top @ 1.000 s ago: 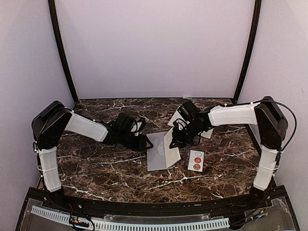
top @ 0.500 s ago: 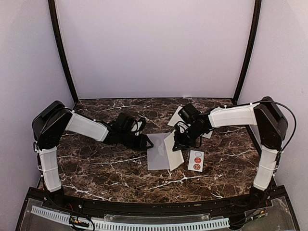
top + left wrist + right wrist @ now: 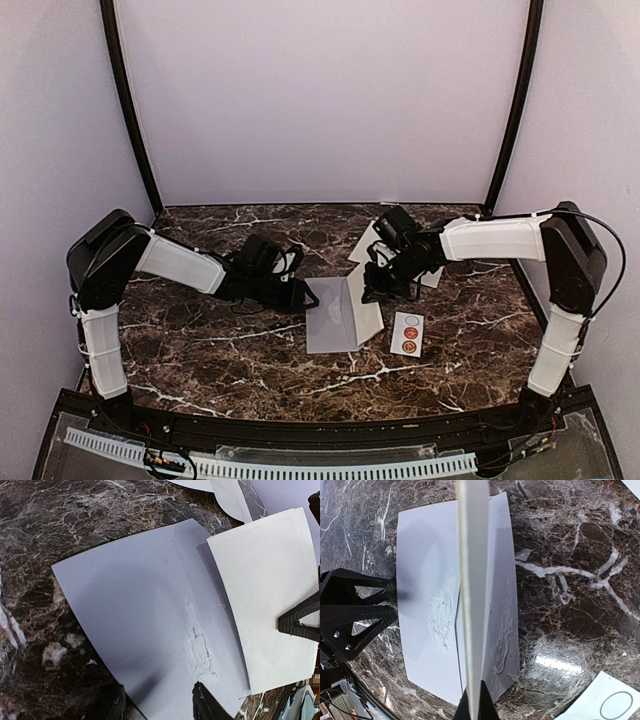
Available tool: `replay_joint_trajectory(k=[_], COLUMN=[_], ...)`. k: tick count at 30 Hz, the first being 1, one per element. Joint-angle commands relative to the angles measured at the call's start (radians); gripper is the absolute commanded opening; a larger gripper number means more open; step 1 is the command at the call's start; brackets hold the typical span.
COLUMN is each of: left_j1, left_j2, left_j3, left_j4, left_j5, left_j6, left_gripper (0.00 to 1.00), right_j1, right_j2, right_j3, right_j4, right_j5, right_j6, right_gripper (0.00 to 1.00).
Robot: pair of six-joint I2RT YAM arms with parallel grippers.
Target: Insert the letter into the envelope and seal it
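The grey-lavender envelope (image 3: 328, 325) lies flat on the marble table, its flap (image 3: 501, 570) opened out to the right. In the left wrist view the envelope (image 3: 135, 625) shows a rough torn patch. My left gripper (image 3: 307, 295) rests at its far left corner, jaws apart. One finger (image 3: 206, 705) is over the paper and the other is beside its edge. My right gripper (image 3: 475, 702) is shut on the white letter (image 3: 471, 595), held edge-up over the envelope's mouth. From above, the letter (image 3: 362, 303) slants over the envelope's right half.
A white sticker strip (image 3: 407, 333) with round seals lies just right of the envelope. Loose white sheets (image 3: 366, 243) lie behind the right gripper. The enclosure walls rise on three sides of the table.
The right gripper has drawn back and to the right a little with the letter, which now stands steeper. The left gripper and the envelope have stayed put.
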Motion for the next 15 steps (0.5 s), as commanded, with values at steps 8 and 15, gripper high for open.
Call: replay_joint_trajectory(k=[8, 15], left_j1=[0.001, 0.001], left_j2=[0.025, 0.026], left_j3=[-0.02, -0.031], left_j4=[-0.099, -0.081], left_j5=[-0.014, 0.006], left_j6=[-0.015, -0.025], left_gripper=[0.45, 0.44], right_j1=[-0.004, -0.005], right_j2=[0.057, 0.086], right_j3=[0.01, -0.001], right_j4=[0.031, 0.061], right_j5=[0.057, 0.044], right_j6=[0.036, 0.051], right_gripper=[0.0, 0.0])
